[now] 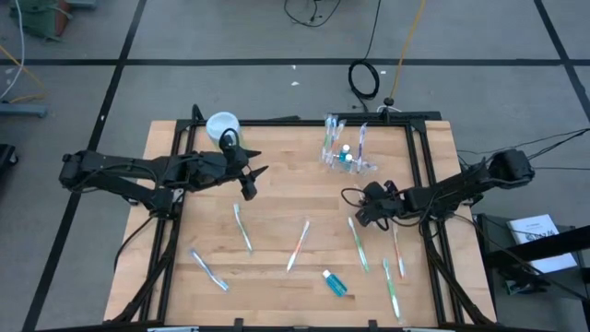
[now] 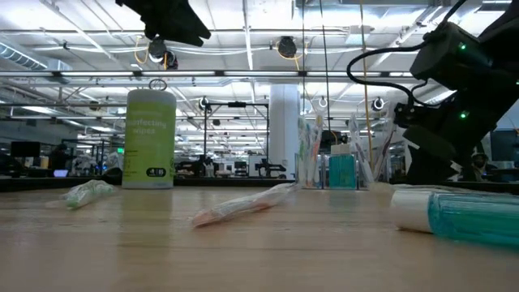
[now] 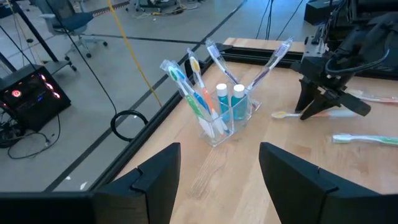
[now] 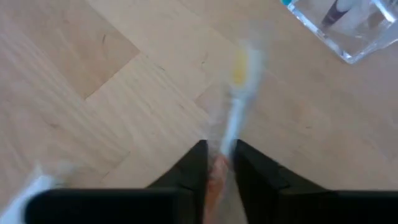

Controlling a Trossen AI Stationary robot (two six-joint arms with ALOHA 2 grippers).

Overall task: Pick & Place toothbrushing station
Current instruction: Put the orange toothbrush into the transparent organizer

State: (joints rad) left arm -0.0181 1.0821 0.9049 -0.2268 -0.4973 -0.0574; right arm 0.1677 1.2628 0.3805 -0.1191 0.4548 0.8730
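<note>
Right gripper (image 1: 368, 207) low over the wooden table (image 1: 277, 295), right of the middle, fingers closing on a toothbrush (image 4: 235, 106) with pink handle, head pointing forward. Clear cup (image 1: 346, 159) with brushes and two blue tubes just beyond it, near the far edge. Left gripper (image 1: 251, 180) raised on the left side, fingers (image 3: 155, 177) wide apart, holding nothing, aimed at the cup. Loose toothbrushes (image 1: 241, 226) and one tube (image 1: 337, 283) scattered on the front half; bare wood between the grippers.
</note>
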